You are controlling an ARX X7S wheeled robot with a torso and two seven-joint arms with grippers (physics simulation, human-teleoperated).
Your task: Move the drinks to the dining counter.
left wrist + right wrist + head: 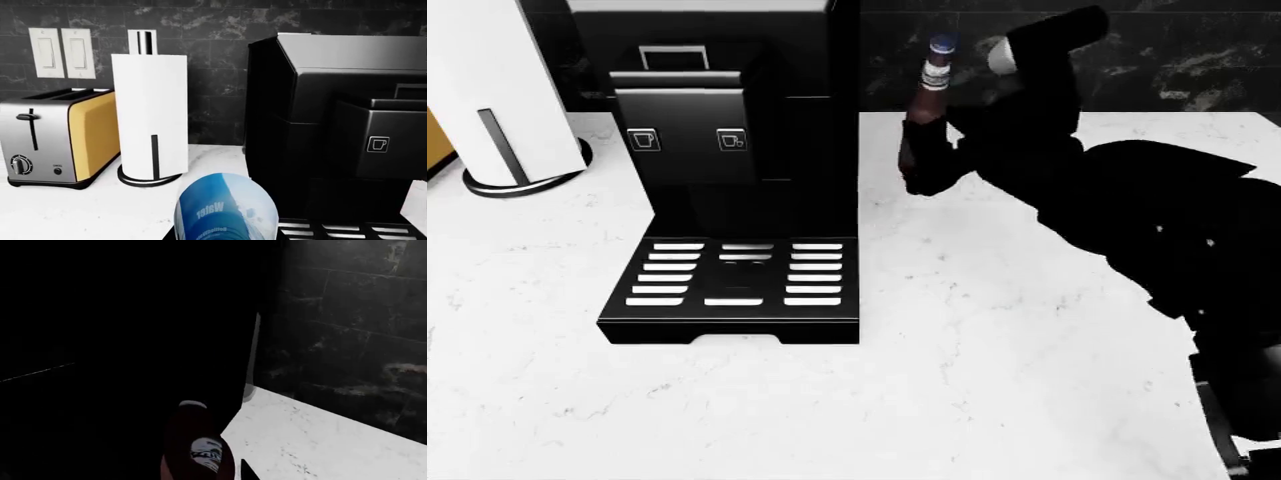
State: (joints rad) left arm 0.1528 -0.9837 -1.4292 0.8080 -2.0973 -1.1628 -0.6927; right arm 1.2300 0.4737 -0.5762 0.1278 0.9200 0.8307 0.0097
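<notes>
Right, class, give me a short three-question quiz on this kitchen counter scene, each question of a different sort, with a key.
1. True or false: the chrome toaster with orange side panels stands beside the white paper towel roll on its holder.
2. Which bottle is at the right gripper? A) slim dark brown glass beer bottle B) clear plastic water bottle with blue label
3. Fill in: the black coffee machine stands on the white ____ counter.

Key: 1 true; 2 A; 3 marble.
</notes>
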